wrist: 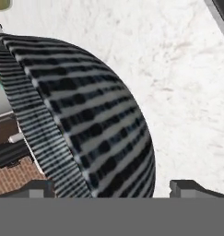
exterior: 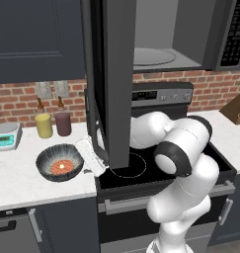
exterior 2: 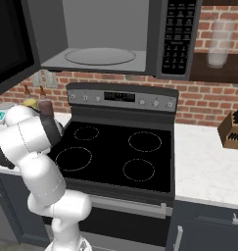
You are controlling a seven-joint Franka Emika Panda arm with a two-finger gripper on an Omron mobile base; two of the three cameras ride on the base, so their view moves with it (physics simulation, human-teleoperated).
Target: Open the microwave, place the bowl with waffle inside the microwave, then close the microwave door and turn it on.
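The fingers (wrist: 189, 186) stand spread wide in the hand view, one dark tip at about 7 o'clock and the other at about 5 o'clock, with the striped outer wall of the bowl (wrist: 85, 124) swelling up between them — near, but I cannot tell whether either tip touches it. In the left base view the bowl (exterior: 60, 162) sits on the white counter (exterior: 18, 183) at roughly 9 o'clock from the stove (exterior: 141, 168), with the orange-red waffle (exterior: 62, 166) lying in its middle. The gripper (exterior: 92, 157) reaches in at the bowl's 3 o'clock side, just beside its rim. The microwave door (exterior: 111, 79) hangs swung open toward the camera, edge-on. Behind it the microwave (exterior 2: 110, 39) shows its pale cavity and glass turntable (exterior 2: 101, 56) — keypad at 3 o'clock.
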